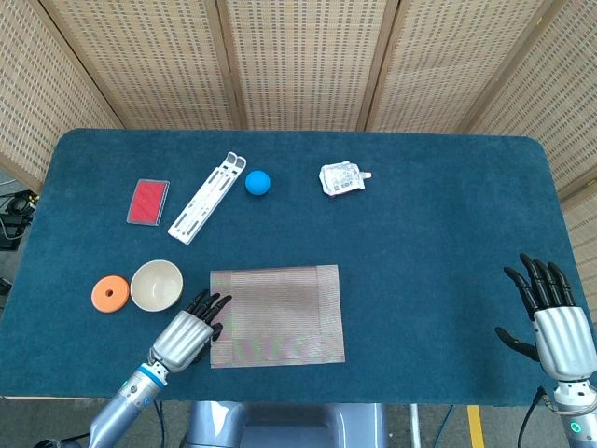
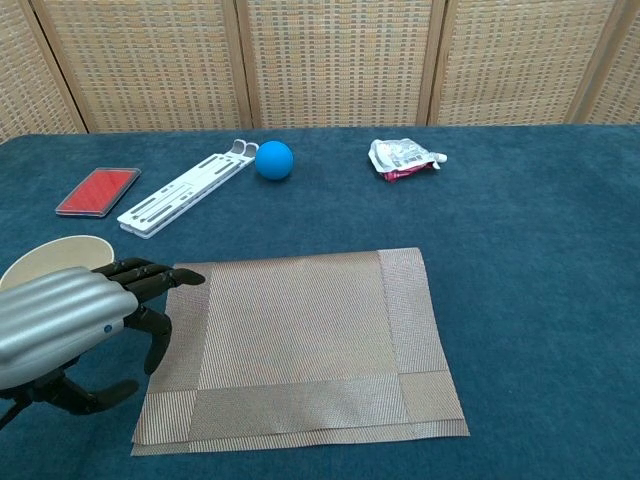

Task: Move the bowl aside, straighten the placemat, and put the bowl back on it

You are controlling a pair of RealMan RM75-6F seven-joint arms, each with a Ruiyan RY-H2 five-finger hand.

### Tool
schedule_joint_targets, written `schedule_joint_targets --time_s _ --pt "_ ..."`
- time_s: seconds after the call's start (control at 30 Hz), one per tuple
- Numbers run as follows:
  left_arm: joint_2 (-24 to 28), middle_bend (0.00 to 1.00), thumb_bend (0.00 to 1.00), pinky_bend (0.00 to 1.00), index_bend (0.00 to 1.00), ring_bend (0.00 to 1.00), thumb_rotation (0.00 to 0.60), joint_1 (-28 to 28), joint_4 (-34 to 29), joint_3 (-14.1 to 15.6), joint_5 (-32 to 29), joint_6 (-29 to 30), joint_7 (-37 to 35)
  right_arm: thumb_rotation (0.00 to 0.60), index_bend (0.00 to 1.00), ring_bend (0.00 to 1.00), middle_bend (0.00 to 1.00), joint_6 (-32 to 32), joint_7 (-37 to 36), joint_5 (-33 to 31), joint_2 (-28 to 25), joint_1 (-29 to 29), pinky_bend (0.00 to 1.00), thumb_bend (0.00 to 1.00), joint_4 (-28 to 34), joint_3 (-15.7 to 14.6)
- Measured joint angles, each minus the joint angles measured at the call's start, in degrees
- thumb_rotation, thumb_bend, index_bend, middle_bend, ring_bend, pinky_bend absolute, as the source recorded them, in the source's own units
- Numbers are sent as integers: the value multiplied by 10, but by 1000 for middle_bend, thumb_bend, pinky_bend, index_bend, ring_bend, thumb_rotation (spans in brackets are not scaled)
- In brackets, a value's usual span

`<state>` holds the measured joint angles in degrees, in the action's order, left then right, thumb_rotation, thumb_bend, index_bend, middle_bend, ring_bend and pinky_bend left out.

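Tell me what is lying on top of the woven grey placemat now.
Nothing rests on the woven grey placemat; the cream bowl stands beside it on the blue tablecloth. The left robot hand hangs at its left edge; contact cannot be judged.

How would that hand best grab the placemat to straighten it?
By its near-left edge, coming from the left. The placemat lies flat and thin, so only an edge offers grip, and the left hand is already open beside that edge, with the bowl set aside.

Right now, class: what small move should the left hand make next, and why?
Probably lower the left hand onto the placemat's left edge. The bowl already sits aside on the cloth, off the mat, and the open hand hovers at that edge, holding nothing.
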<state>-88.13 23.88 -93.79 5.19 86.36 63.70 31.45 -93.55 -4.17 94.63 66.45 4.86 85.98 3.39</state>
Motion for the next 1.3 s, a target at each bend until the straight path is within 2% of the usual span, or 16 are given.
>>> schedule_joint_targets --time_s 0.33,0.6,0.9,1.3 --pt "17 0 449 0 498 0 600 -8 -4 19 12 4 -11 600 161 0 0 1 2 1 -1 -1 0 17 3 0" --pt "9 0 448 0 507 0 600 -16 16 33 25 2 -15 600 161 0 0 3 4 0 0 -1 0 18 4 -1" --pt "-17 0 449 0 499 0 600 -18 42 29 18 -11 -17 600 161 0 0 5 0 -4 -4 -1 0 18 5 1" --pt "-25 0 449 0 498 0 600 -18 44 28 21 -14 -13 600 161 0 0 5 -4 -10 -9 -3 0 18 10 3"
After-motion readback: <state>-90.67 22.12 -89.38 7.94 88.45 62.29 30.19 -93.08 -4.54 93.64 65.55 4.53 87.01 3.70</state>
